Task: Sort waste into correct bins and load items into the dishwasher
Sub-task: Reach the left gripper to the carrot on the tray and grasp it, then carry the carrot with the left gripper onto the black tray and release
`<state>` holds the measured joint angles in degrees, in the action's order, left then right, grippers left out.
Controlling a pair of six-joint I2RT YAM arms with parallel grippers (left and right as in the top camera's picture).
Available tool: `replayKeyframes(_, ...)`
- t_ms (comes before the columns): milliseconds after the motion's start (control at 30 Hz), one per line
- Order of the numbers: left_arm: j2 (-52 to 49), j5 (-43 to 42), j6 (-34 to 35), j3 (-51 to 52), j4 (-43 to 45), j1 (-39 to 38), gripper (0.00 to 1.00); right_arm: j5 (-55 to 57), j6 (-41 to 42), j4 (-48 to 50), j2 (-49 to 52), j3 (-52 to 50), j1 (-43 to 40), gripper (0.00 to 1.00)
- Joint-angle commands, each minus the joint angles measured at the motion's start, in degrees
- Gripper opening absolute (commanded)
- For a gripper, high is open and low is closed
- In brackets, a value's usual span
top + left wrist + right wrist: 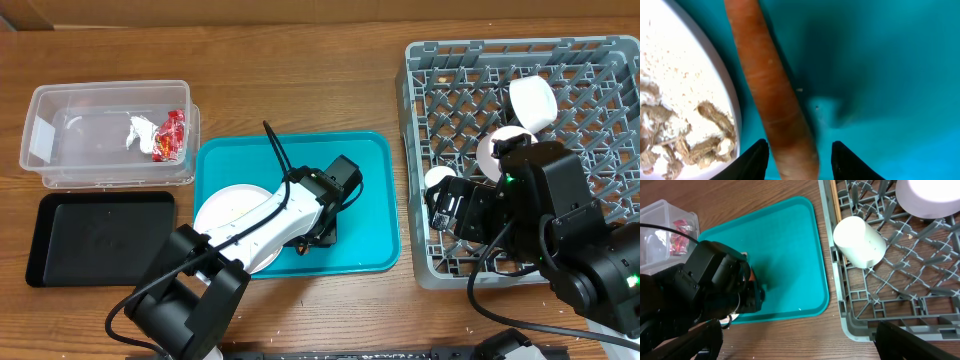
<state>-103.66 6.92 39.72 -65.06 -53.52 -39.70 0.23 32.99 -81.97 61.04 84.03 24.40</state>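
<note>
My left hand (800, 159), fingers apart, straddles the carrot (771, 85) just beside the plate (705, 55) so I can pinch it.

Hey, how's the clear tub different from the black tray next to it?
The clear tub is see-through and deep; the black tray is opaque and shallow. The tub holds a red wrapper and white paper ball; the tray holds nothing visible. Both are rectangular, similar in length.
</note>
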Motion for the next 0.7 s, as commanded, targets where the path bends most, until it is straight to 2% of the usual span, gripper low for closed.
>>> replayKeyframes(0, -0.2, 2.1, -2.5, 0.9, 0.7, 0.5, 0.43, 0.4, 0.0, 0.2, 0.0, 0.3, -0.1, 1.00)
replayKeyframes(200, -0.2, 2.6, -2.4, 3.5, 2.7, 1.6, 0.44, 0.4, 0.0, 0.3, 0.0, 0.3, -0.1, 1.00)
replayKeyframes(367, -0.2, 2.6, -2.5, 4.8, 5.9, 2.3, 0.38, 0.4, 0.0, 0.2, 0.0, 0.3, -0.1, 1.00)
replayKeyframes(467, -0.1, 1.1, -4.2, 3.5, 6.1, 2.4, 0.19, 0.4, 0.0, 0.2, 0.0, 0.3, -0.1, 1.00)
replayKeyframes(533, 0.0, 0.3, -5.5, 1.0, 3.9, 2.4, 0.11, 0.4, 0.0, 0.2, 0.0, 0.3, -0.1, 1.00)
replayKeyframes(633, 0.8, 1.0, -5.5, -4.3, -1.3, 2.4, 0.06, 0.4, 0.0, 0.2, 0.0, 0.3, -0.1, 1.00)
replayKeyframes(667, 1.6, 2.0, -5.5, -8.9, -5.4, 2.7, 0.05, 0.4, 0.0, 0.2, 0.0, 0.3, -0.1, 1.00)
